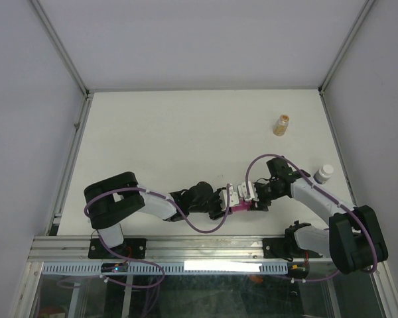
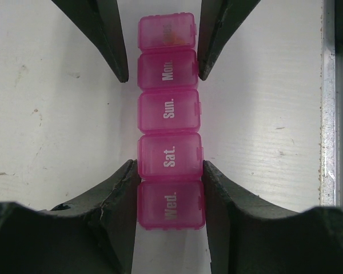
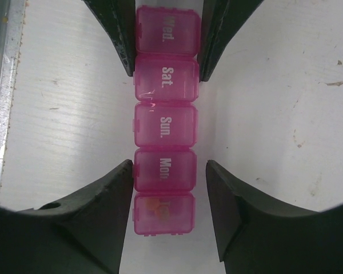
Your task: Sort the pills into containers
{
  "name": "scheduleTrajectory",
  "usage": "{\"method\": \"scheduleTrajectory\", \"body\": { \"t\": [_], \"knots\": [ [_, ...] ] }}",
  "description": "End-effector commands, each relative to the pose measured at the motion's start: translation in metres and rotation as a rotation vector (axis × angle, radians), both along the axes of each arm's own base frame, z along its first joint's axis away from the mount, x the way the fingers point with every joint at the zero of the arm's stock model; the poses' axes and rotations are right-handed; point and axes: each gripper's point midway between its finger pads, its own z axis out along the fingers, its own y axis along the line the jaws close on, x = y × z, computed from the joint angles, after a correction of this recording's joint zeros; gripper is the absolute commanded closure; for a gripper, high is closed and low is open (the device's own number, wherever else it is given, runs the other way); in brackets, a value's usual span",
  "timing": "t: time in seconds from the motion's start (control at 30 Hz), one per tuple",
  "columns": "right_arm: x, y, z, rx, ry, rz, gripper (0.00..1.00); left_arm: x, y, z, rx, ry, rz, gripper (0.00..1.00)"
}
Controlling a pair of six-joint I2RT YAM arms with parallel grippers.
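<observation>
At the table's (image 1: 186, 132) near edge, the pink pill box (image 2: 168, 108) lies shut between your claws. The left claw (image 2: 170, 168) grips its Wed.-Sat. end, and the right claw (image 3: 168, 165) straddles the Mon. end, jaws apart. This looks like a bracing step; next you likely need that right claw squared on the box.

Two white-and-black arms reach inward to one magenta translucent plastic compartment strip (image 2: 168, 108), the left arm (image 1: 152, 205) from its left, the right arm (image 1: 312, 192) from its right. The black left gripper (image 2: 168, 165) presses both fingers (image 2: 103, 200) against the strip's sides. The right gripper (image 3: 168, 165) straddles the other end, one finger standing clear.
</observation>
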Motion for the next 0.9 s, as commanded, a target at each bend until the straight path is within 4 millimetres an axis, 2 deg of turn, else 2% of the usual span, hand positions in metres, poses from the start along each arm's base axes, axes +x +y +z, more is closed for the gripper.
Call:
{"method": "scheduleTrajectory", "body": {
  "t": [0.0, 0.33, 0.5, 0.6, 0.87],
  "knots": [
    [0.000, 0.005, 0.003, 0.018, -0.028, 0.036, 0.44, 0.002, -0.011, 0.019, -0.085, -0.020, -0.031, 0.77],
    [-0.001, 0.005, 0.002, 0.005, -0.030, 0.041, 0.52, 0.001, -0.011, 0.020, -0.088, -0.012, -0.033, 0.77],
    [0.000, 0.007, 0.007, 0.015, -0.015, 0.033, 0.63, 0.002, -0.010, 0.019, -0.086, -0.011, -0.030, 0.77],
    [-0.001, 0.009, 0.011, 0.020, 0.018, 0.016, 0.69, 0.002, -0.009, 0.018, -0.080, -0.014, -0.035, 0.78],
    [-0.003, 0.011, 0.017, 0.020, 0.168, -0.030, 0.75, 0.001, -0.007, 0.017, -0.074, -0.016, -0.044, 0.78]
  ]
}}
